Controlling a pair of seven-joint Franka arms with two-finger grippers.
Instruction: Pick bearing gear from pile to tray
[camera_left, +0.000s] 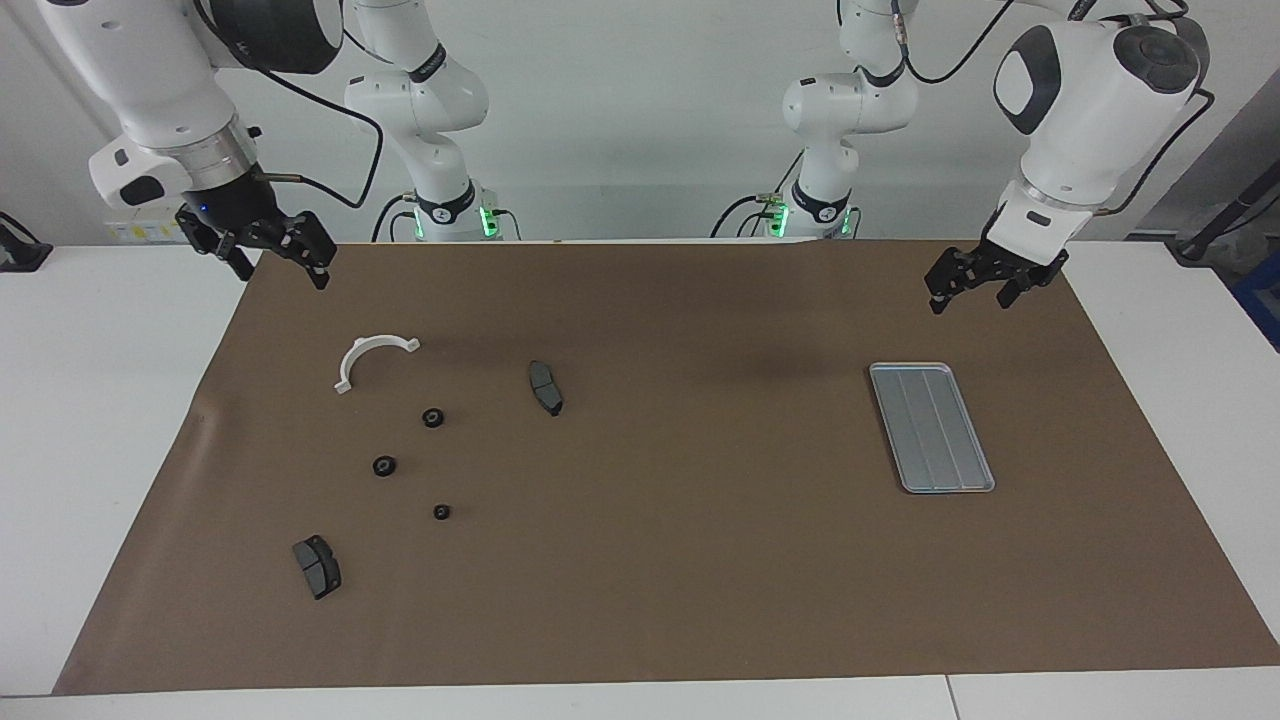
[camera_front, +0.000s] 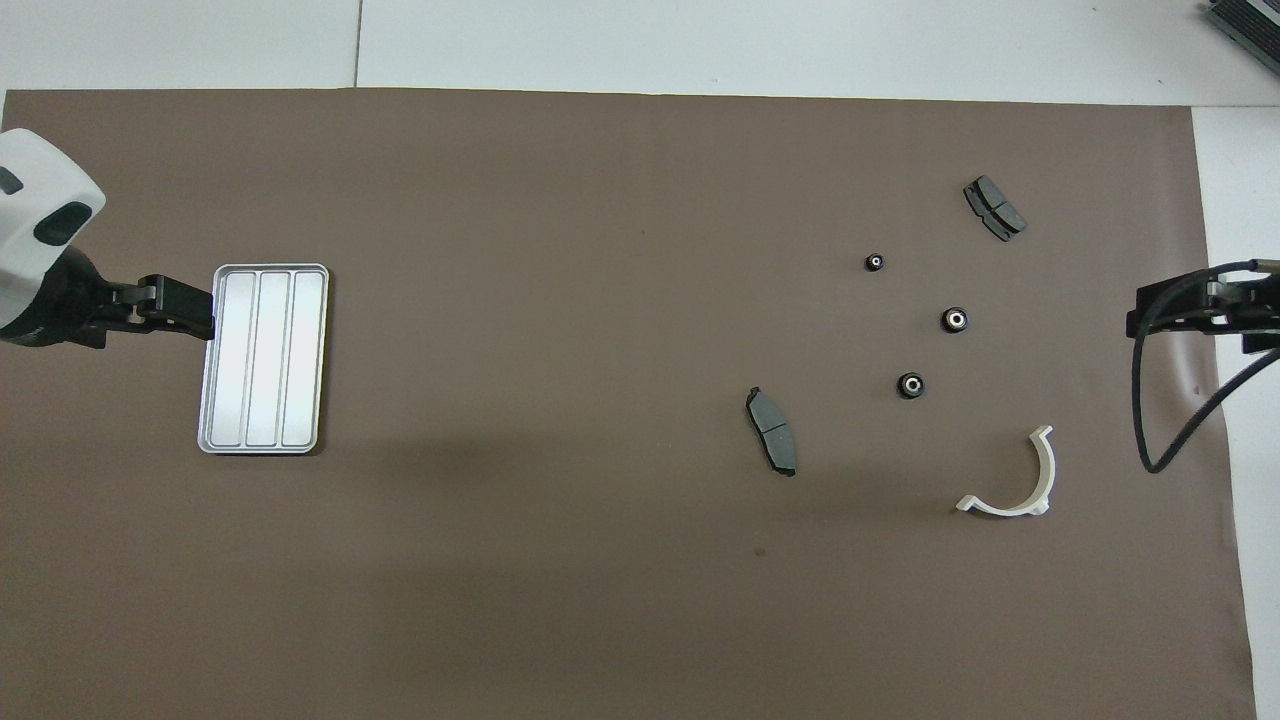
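The pile lies on the brown mat toward the right arm's end. It holds three small black gears (camera_left: 433, 418) (camera_left: 384, 466) (camera_left: 442, 512), two dark grey curved pads (camera_left: 546, 387) (camera_left: 317, 566) and a white half-ring bracket (camera_left: 380, 342). In the overhead view the gears (camera_front: 910, 385) (camera_front: 955, 320) (camera_front: 874, 262) lie between the pads. The silver grooved tray (camera_left: 930, 427) (camera_front: 262, 357) lies empty toward the left arm's end. My right gripper (camera_left: 280, 270) (camera_front: 1145, 315) hangs open and empty over the mat's edge beside the pile. My left gripper (camera_left: 972, 297) (camera_front: 190, 312) hangs open and empty beside the tray.
The brown mat (camera_left: 680, 560) covers most of the white table (camera_left: 90, 400). A black cable (camera_front: 1160, 420) loops down from the right arm over the mat's edge. Both arm bases stand at the robots' end of the table.
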